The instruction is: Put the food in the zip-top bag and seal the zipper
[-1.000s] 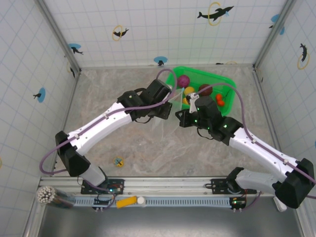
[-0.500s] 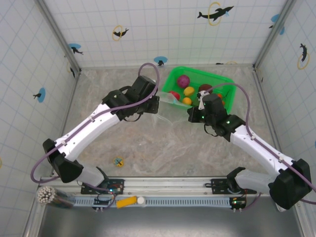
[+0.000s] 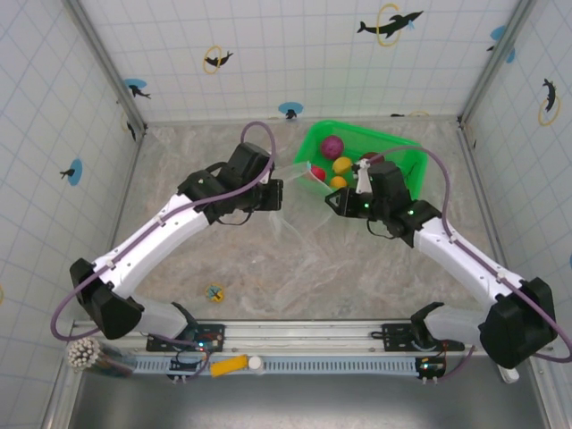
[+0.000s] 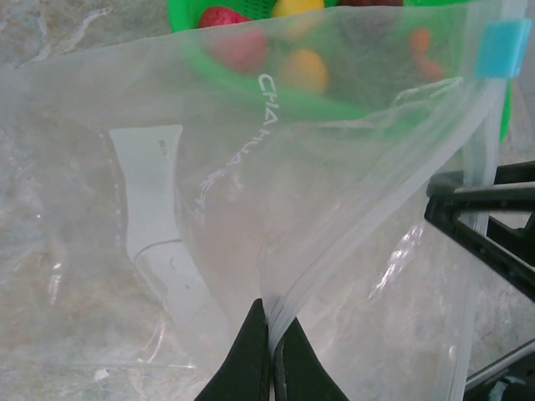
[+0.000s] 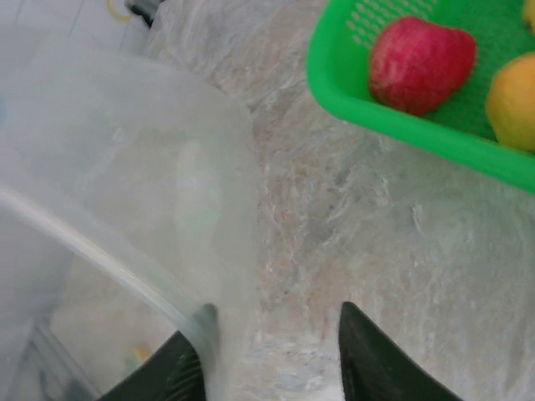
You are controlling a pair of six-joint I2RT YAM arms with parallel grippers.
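Observation:
The clear zip-top bag (image 4: 209,192) hangs lifted between the two grippers, its white label (image 4: 155,209) and a blue slider tab (image 4: 506,46) showing. My left gripper (image 4: 272,326) is shut on the bag's top edge by the zipper (image 4: 376,217). My right gripper (image 5: 272,359) is open, and the bag's edge strip rests against its left finger (image 5: 180,368). From above, the left gripper (image 3: 279,195) and right gripper (image 3: 332,202) face each other across the bag (image 3: 299,223). The food (image 3: 342,165) lies in the green basket (image 3: 393,141): purple, yellow, red, maroon and orange pieces.
The basket stands at the back right, just beyond the right gripper, its near rim (image 5: 393,125) holding a red apple (image 5: 422,63). A small yellow sticker (image 3: 213,292) lies on the stone-patterned table front left. Tiled walls close in three sides.
My left gripper has drawn left with the bag edge, stretching the bag up off the table. My right gripper has shifted back toward the basket.

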